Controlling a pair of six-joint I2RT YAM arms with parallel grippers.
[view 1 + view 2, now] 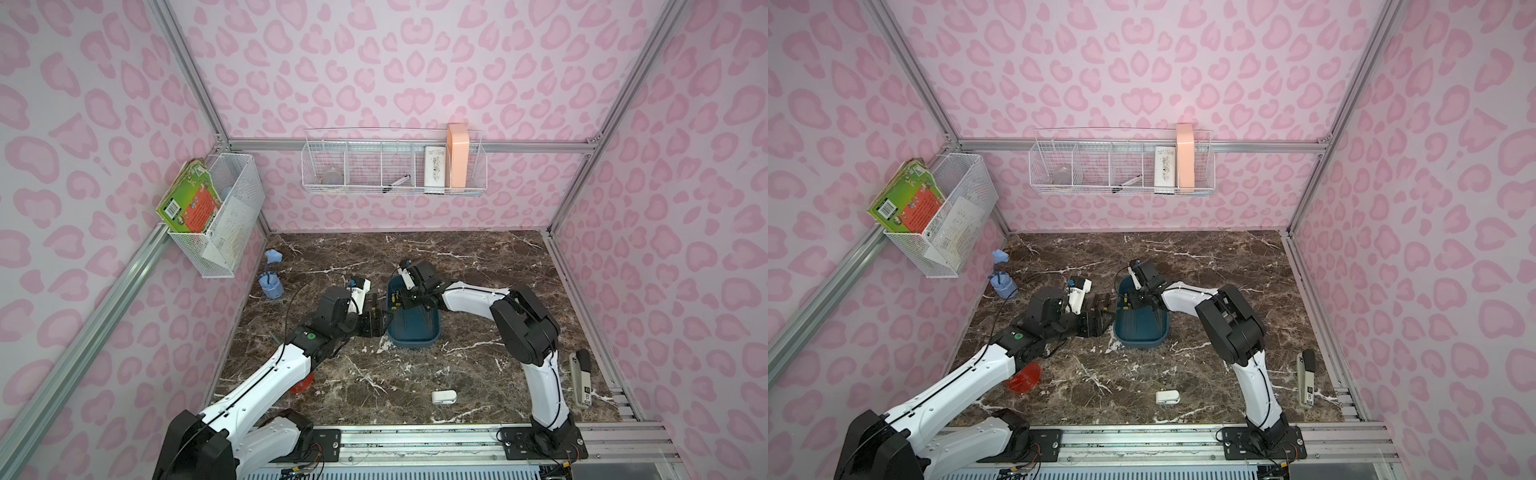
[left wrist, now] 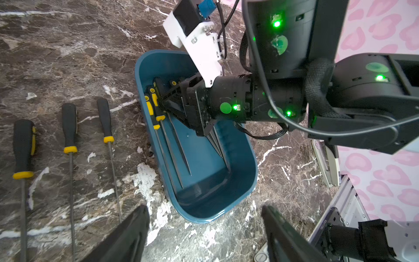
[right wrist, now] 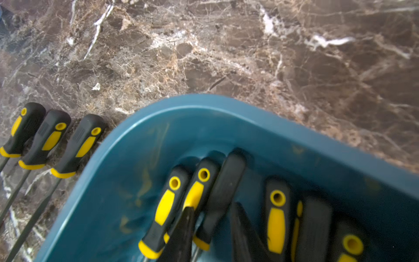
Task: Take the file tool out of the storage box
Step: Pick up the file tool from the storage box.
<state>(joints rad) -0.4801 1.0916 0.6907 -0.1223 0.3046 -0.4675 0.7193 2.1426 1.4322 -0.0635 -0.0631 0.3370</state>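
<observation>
Down in the storage box (image 2: 201, 195), straddling a file tool (image 3: 226, 181) handle with narrowed right claw (image 3: 213, 206), grip uncertain; left claw (image 2: 201, 213) gaping.

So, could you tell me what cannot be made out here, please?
- Left wrist view: the right gripper hides whether its jaws grip one of the files in the storage box.
- Right wrist view: jaws blurred, cut by the edge.
- Top views: left arm covers most of the red cup.
</observation>
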